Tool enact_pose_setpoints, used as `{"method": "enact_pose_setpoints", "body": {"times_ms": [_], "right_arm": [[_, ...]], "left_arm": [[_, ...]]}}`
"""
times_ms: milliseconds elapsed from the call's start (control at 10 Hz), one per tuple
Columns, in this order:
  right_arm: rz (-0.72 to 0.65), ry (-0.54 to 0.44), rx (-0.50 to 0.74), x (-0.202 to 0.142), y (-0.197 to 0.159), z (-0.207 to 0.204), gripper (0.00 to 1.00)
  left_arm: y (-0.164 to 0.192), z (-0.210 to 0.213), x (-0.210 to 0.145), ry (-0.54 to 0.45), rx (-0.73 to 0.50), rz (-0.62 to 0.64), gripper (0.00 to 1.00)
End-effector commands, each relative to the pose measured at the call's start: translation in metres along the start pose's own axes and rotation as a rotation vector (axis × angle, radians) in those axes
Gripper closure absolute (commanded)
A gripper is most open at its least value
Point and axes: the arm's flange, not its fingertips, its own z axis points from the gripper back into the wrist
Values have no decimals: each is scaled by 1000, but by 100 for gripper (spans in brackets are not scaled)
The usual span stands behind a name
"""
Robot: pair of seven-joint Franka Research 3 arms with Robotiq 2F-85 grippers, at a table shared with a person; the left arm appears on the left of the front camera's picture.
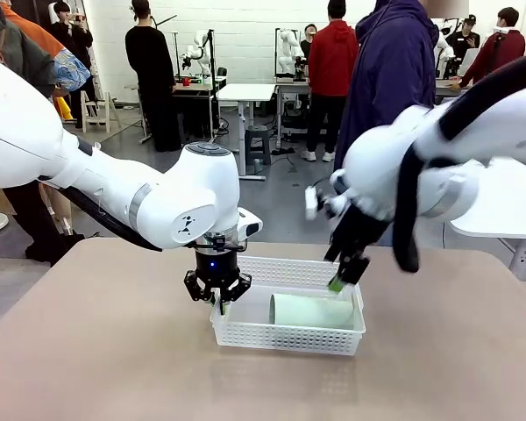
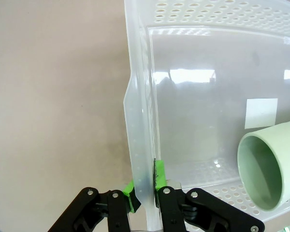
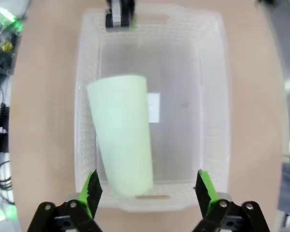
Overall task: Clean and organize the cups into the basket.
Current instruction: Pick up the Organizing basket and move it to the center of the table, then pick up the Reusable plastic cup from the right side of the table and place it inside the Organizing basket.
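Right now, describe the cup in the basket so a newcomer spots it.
On the tan table stands a white mesh basket, its rim pinched by the left gripper. Inside lies a pale mint green tumbler on its side, the basket's only content.

A white lattice basket sits mid-table. A pale mint cup lies on its side inside, its open mouth toward 9 o'clock and its base toward 3 o'clock, near the right wall. The left gripper points straight down at the basket's 9 o'clock end, its fingers pinched on that wall's rim. The right gripper hangs tilted over the basket's 2 o'clock corner, green pads just above the rim, clear of the cup. A person in a dark hooded top stands at 12 o'clock beyond the table.
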Motion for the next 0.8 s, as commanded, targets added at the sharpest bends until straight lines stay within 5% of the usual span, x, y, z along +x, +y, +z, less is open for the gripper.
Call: {"method": "enact_pose_setpoints", "body": {"times_ms": [0,300,700], "right_arm": [[-21,-208,-13,-76,19,67,0],[-89,-474,-50,-194,13,132,0],[-136,-680,-28,-331,-2,144,0]], "left_arm": [[1,2,-3,-6,1,-4,100],[1,2,-3,-6,1,-4,100],[1,2,-3,-6,1,-4,100]]}}
